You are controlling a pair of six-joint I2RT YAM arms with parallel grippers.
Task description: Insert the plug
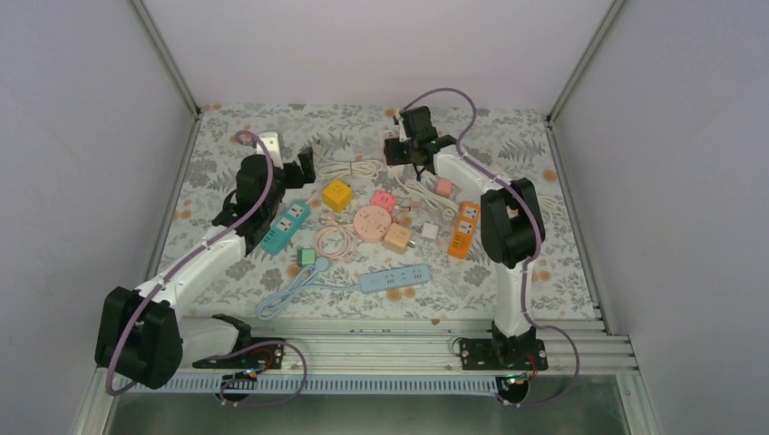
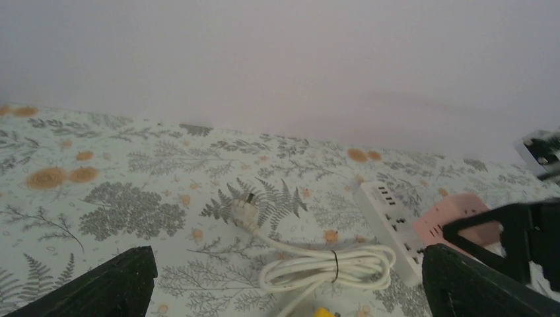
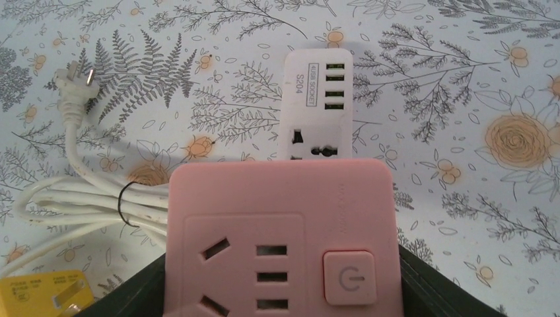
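Observation:
My right gripper (image 3: 284,277) is shut on a pink socket cube (image 3: 277,218), its socket holes and power button facing the camera. Beyond the cube a white power strip (image 3: 317,99) lies flat on the floral cloth. A white plug (image 3: 72,86) rests on the cloth to the left, prongs pointing away, with its tied cable coil (image 3: 79,205) beside the cube. My left gripper (image 2: 288,267) is open and holds nothing, hovering to the left of the same coil (image 2: 323,267). Ahead of it lie the plug (image 2: 243,211) and the strip (image 2: 389,221). Overhead, the left gripper (image 1: 304,168) and right gripper (image 1: 413,154) flank the coil (image 1: 349,169).
A yellow cube socket (image 1: 337,194), a round pink socket (image 1: 372,221), a teal strip (image 1: 286,227), an orange strip (image 1: 464,229), a blue strip (image 1: 394,279) and small adapters crowd the middle of the table. White walls close off the back and sides.

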